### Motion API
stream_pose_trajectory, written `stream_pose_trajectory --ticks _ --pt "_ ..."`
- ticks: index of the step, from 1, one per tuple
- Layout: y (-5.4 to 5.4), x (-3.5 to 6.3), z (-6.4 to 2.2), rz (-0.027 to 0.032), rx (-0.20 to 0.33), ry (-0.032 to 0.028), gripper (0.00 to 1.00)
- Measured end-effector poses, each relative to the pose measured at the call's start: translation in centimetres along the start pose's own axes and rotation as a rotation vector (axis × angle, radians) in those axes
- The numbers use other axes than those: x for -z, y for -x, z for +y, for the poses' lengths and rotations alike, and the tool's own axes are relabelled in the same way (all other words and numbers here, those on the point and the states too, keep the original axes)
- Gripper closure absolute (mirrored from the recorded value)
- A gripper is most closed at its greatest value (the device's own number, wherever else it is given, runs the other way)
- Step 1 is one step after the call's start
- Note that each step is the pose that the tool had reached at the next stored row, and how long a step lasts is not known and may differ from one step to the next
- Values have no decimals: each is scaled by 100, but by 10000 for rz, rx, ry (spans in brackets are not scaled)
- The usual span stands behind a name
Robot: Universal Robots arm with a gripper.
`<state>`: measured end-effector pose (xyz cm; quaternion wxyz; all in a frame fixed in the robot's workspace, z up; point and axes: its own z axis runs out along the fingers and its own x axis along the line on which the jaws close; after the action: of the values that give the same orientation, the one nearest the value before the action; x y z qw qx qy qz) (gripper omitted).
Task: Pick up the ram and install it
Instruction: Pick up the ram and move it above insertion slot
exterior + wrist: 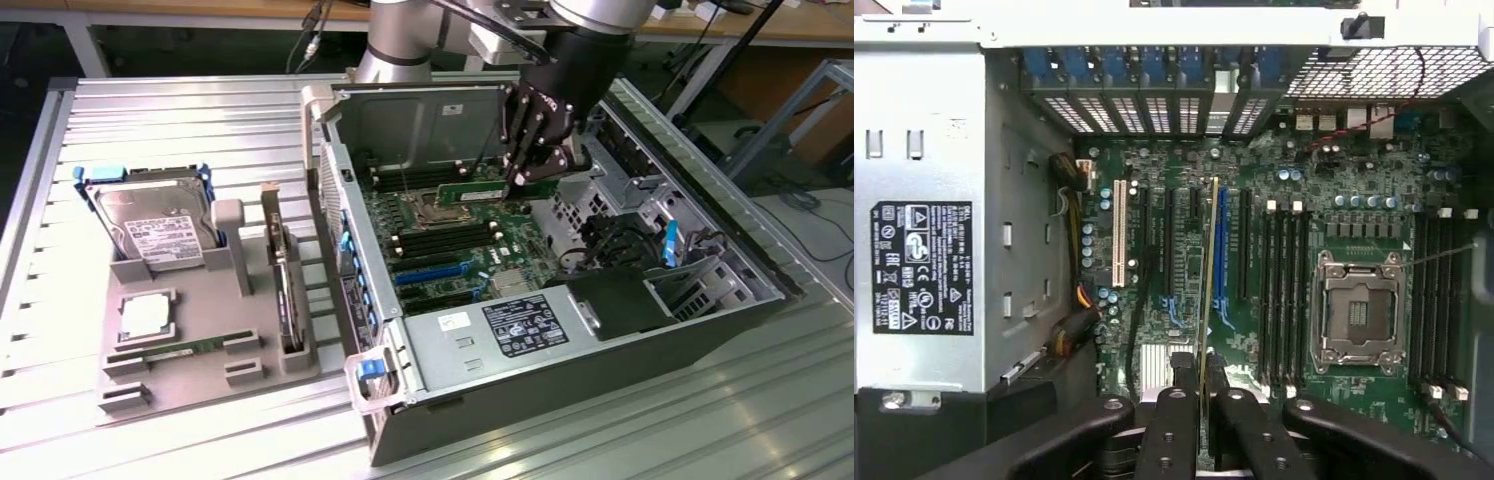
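black end effector (518, 180) (1199, 390) pinching the long thin green ram stick (467, 190) (1208, 270) | green motherboard (461, 240) (1184, 160) just below it, inside open grey metal case (414, 120)

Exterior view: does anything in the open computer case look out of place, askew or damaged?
Nothing looks damaged or spilled. Only the ram, held by the gripper, hangs above the motherboard rather than sitting in a slot.

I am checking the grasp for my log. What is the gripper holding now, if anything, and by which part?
The gripper is shut on the ram, pinching its flat faces partway along its length, above the motherboard.
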<state>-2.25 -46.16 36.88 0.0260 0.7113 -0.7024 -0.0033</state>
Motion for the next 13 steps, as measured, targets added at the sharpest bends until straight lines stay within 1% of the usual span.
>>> stream_pose_trajectory --ticks 1,3,5,6,7,8,13 --pt "20 -20 -3 -24 -24 0 86" --pt "175 -55 -8 -25 -25 0 86" --pt "316 -69 -12 -22 -24 2 86" --pt "408 -84 -14 -26 -25 0 86" --pt "430 -109 -16 -23 7 -2 86" --pt "425 -148 -14 -27 111 -7 86" --pt "425 -156 -12 -31 143 -6 86"
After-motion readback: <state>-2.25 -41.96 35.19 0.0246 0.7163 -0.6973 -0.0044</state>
